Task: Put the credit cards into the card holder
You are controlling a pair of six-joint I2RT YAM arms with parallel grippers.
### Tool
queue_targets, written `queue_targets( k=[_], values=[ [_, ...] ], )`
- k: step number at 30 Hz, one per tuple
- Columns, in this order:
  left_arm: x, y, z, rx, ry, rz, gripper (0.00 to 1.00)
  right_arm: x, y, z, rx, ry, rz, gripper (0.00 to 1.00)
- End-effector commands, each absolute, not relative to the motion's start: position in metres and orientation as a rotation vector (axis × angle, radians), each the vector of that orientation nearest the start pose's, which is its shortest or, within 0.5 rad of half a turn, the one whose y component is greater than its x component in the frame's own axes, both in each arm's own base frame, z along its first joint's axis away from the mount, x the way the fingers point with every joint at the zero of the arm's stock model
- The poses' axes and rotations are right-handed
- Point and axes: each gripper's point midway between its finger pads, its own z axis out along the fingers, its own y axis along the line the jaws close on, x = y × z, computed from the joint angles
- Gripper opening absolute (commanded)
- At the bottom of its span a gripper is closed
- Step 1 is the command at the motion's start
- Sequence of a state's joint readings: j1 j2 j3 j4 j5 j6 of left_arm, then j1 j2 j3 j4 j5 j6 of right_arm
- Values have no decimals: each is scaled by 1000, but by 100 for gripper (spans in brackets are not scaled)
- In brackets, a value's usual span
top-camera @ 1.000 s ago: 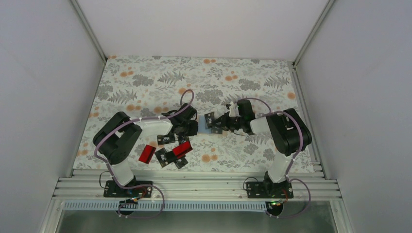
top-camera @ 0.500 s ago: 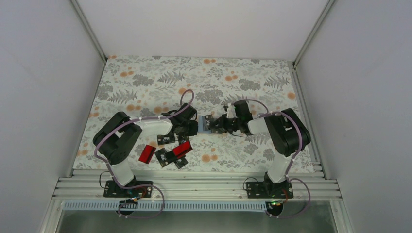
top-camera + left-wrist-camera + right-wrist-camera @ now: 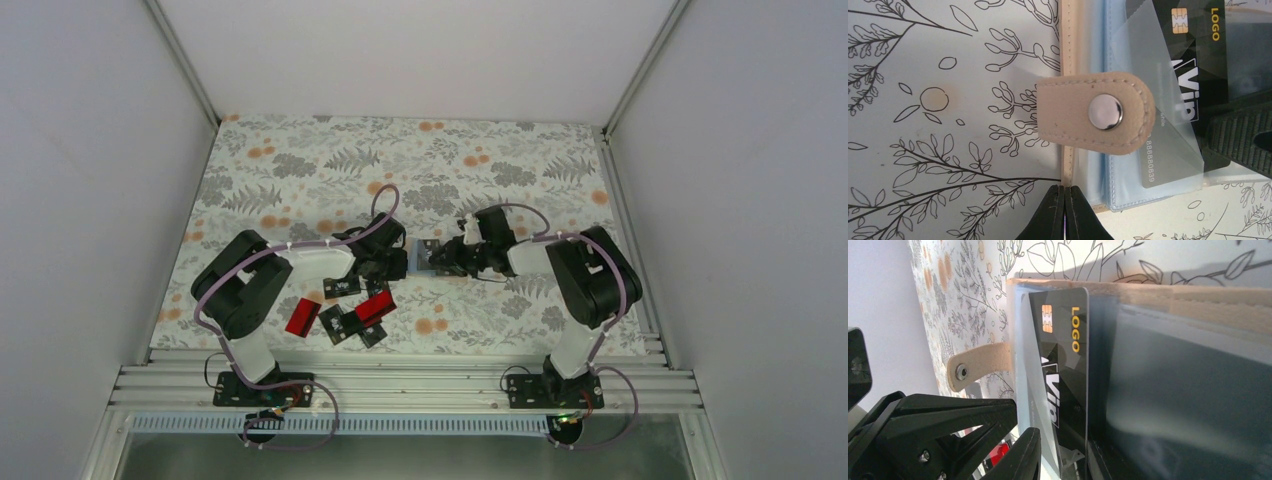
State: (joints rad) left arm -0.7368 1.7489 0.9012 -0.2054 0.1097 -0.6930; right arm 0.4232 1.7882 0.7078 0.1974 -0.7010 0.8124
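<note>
Left fingers (image 3: 1050, 222) pressed together at edge of tan-and-blue folding card holder (image 3: 1083, 115), centre of overhead view on floral surface (image 3: 300, 170). Right fingers (image 3: 1025, 455) flank black plastic credit card (image 3: 1065, 370), partly inside clear pocket (image 3: 1168, 390); grip cannot be told.

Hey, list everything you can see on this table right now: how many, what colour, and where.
Cloth: one, white floral, covering the table.
Holder: one, tan outside, blue inside, open at mid-table.
Black card: one, partly in a holder pocket.
Red cards: two, loose by the left arm.
Loose black cards: several, same pile.
Left gripper: black, jaws shut at the holder's edge.
Right gripper: black, card end between its jaws.
</note>
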Motion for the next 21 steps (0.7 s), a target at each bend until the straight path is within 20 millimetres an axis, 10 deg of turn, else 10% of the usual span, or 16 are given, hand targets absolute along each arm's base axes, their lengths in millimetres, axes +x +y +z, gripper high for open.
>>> queue_targets(
  k=[1,21],
  values=[
    [271,-273,10,88,2794,-581,2,287,249,18,150,2773,1209,25],
    [272,-272,10,83,2794,-567,2,296,239,42,-71,2797,969,54]
  ],
)
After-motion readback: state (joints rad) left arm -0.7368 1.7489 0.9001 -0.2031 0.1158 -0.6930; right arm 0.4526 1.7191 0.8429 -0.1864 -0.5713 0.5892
